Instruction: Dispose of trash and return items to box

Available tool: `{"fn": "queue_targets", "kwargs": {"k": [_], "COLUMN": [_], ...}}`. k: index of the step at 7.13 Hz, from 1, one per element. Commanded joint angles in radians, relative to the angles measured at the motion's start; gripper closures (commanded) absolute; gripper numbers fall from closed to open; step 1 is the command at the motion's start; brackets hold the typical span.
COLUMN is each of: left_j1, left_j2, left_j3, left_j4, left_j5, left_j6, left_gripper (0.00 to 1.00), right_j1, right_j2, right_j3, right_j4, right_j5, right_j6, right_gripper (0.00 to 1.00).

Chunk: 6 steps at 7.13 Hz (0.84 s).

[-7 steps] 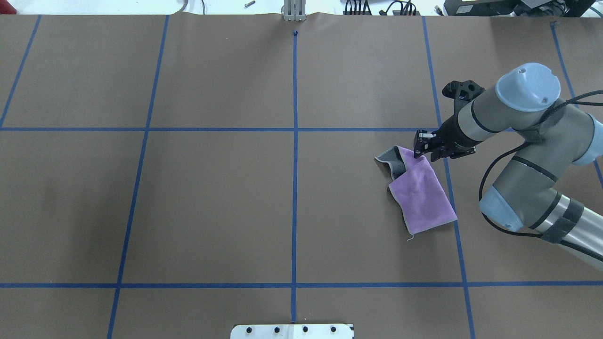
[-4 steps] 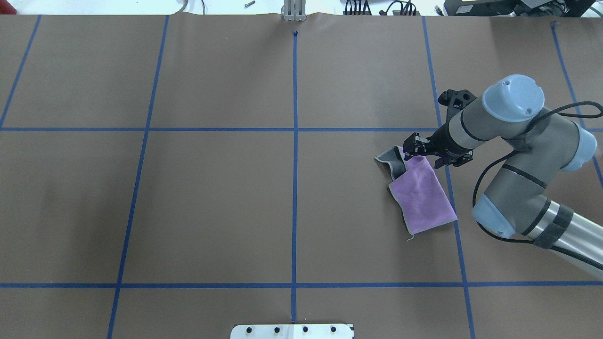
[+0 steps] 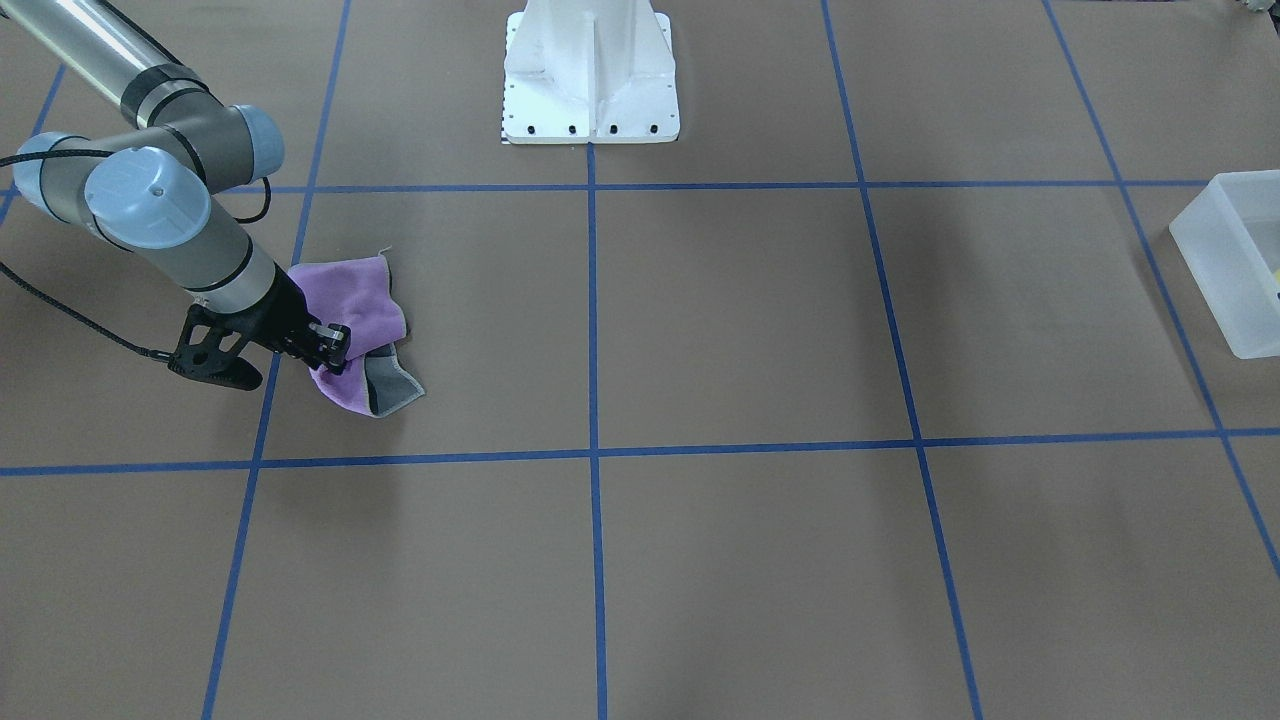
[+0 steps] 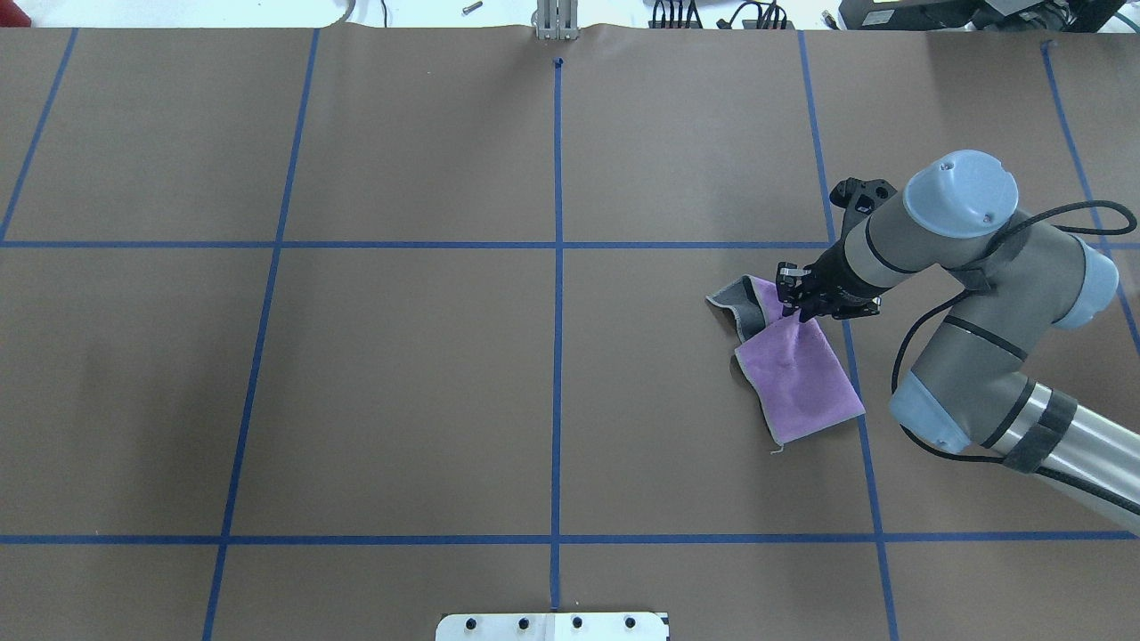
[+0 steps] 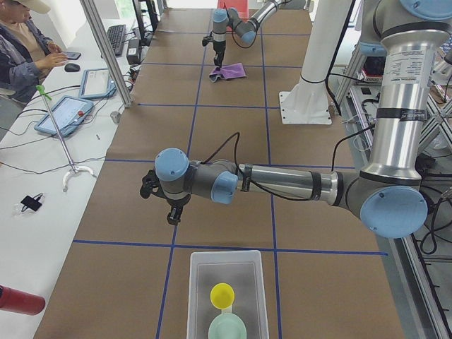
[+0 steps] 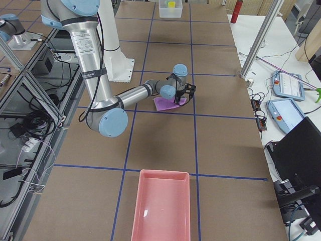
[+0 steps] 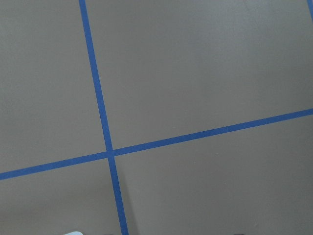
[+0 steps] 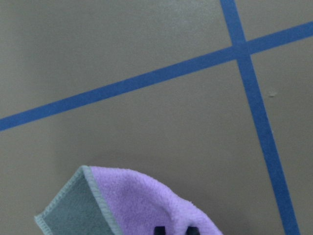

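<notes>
The frosted-white box [image 5: 195,282] holds the yellow cup [image 5: 222,294] and the mint-green bowl [image 5: 227,328]. The box also shows at the right edge of the front view [image 3: 1215,240]. My right gripper [image 4: 795,301] is down on a purple cloth with a grey underside [image 4: 802,383] and is closing on its upper edge. The cloth also shows in the front view [image 3: 360,300] and the right wrist view [image 8: 146,200]. My left gripper [image 5: 171,215] hangs well above the table beside the box. It shows in the left side view and is open.
A pink tray [image 6: 160,211] lies at the table's end on my right. The white robot base [image 3: 590,75] stands at the table's middle edge. An operator [image 5: 21,42] sits at a side desk. Blue tape lines grid the brown table.
The right gripper came down over the cloth's folded edge and is closing on the cloth. The cloth now shows a small crease.
</notes>
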Motion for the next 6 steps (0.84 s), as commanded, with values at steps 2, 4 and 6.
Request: {"fn": "queue_targets", "kwargs": {"k": [2, 4, 6], "left_j1": [0.093, 0.257, 0.421], "left_j2": [-0.029, -0.082, -0.185], "left_j3": [-0.015, -0.012, -0.019], "left_j4": [-0.058, -0.21, -0.267], "left_j5": [0.0, 0.013, 0.13], "left_j6": [-0.243, -0.586, -0.899], "left_gripper": [0.14, 0.14, 0.14], "right_j1": [0.108, 0.209, 0.355], "right_j2": [-0.007, -0.074, -0.202], "right_j3": [0.043, 0.149, 0.206], "right_j4": [-0.014, -0.02, -0.022], "right_j5": [0.116, 0.185, 0.265], "right_j6": [-0.041, -0.056, -0.245], "right_gripper": [1.0, 1.0, 1.0]}}
